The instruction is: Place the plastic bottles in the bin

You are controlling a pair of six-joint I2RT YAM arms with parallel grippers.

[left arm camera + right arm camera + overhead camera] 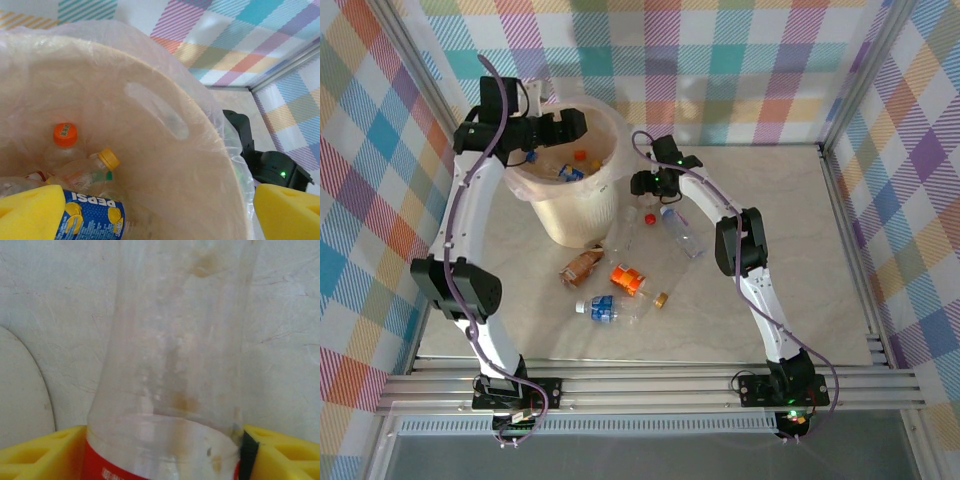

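Picking up: right gripper point(162, 455), at three o'clock of the bin point(582, 215), seems clamped on a red-labelled bottle point(170, 365); left gripper point(572, 124) gapes empty over the bin. Next, lift and swing binward.

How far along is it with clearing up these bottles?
Done: a Pepsi bottle and others lie in the bin, under the open left end effector. In hand: the right end effector grips a red-labelled bottle on the table. Left: the brown-labelled bottle, orange-labelled bottle, blue-labelled bottle and two clear bottles.
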